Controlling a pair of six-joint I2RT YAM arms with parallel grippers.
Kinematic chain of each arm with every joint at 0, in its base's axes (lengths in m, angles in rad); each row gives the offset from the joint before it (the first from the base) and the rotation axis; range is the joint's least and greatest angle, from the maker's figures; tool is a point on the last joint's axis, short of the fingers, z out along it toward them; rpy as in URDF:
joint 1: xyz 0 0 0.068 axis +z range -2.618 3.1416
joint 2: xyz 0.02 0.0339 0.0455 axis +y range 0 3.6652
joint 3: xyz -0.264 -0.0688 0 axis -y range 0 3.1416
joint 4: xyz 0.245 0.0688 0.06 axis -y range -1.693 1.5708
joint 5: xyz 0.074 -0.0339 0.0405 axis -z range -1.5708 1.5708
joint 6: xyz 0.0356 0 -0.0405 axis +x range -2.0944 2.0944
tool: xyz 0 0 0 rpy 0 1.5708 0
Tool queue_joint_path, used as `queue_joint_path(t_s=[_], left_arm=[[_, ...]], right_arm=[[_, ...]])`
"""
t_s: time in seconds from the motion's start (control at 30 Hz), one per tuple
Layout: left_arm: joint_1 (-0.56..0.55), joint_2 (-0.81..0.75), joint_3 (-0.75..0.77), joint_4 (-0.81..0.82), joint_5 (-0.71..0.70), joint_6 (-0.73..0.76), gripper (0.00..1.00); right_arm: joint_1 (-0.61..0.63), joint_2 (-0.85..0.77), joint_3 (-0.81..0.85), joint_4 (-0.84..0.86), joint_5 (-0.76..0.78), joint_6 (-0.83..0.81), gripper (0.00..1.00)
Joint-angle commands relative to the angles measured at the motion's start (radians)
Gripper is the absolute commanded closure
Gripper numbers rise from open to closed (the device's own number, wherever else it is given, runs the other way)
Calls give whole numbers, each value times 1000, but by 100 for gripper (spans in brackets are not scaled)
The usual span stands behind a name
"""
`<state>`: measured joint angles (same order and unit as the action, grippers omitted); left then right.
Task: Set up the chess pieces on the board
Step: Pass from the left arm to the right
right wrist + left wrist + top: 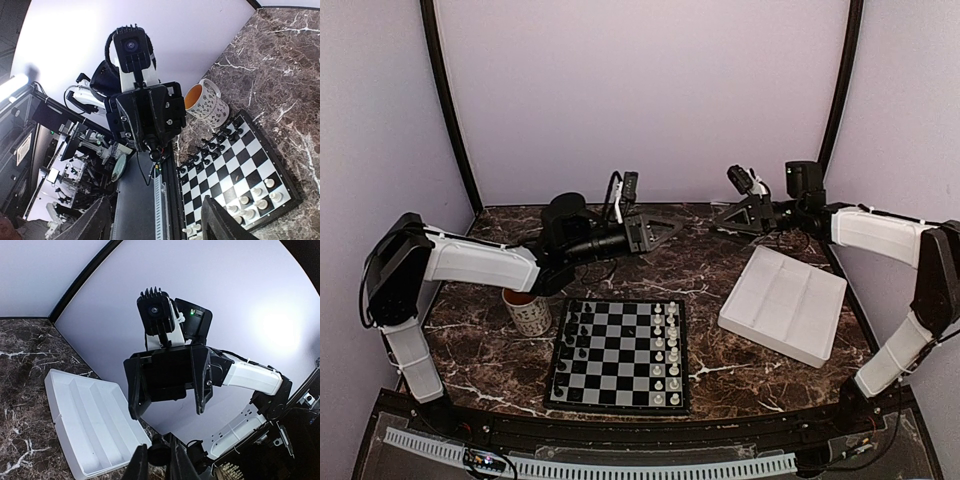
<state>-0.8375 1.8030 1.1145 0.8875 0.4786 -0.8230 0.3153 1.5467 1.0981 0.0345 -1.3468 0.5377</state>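
Left claw [672, 228] is seen pressed together up in the air; whether anything is pinched between its tips cannot be told. Right claw [167, 411] is faced toward it, close by, with its fingers spread apart and nothing between them. Below both claws, toward the arm bases, the board [620, 352] is laid flat. The chess pieces [572, 342] are lined along its edge on the left claw's side, white pieces [666, 350] on the right claw's side. A mug [528, 312] is stood beneath the left arm, and a white tray [785, 303] is set below the right claw.

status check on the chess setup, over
left gripper shut, right gripper open, both raised clear. chess pieces ranked on the board. mug beside it, not blocking.
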Motion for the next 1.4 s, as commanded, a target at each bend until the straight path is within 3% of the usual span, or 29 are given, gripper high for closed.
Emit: queue_joint_path(t_s=[0.0, 0.17, 0.53, 0.7, 0.97, 1.37], left_arm=[[-1, 13, 32, 70, 16, -14, 93], [-9, 23, 37, 84, 17, -19, 93], [-23, 45, 50, 85, 25, -27, 93], [-25, 54, 54, 84, 29, -33, 93], [-27, 62, 62, 90, 31, -40, 93], [-28, 68, 62, 84, 21, -46, 92]], right_arm=[[32, 6, 11, 102, -25, 76, 41], [61, 45, 41, 101, -25, 90, 49], [91, 76, 78, 100, -24, 95, 54], [97, 79, 78, 109, -31, 100, 64], [102, 92, 78, 122, -25, 116, 68], [103, 92, 77, 143, -25, 128, 98]])
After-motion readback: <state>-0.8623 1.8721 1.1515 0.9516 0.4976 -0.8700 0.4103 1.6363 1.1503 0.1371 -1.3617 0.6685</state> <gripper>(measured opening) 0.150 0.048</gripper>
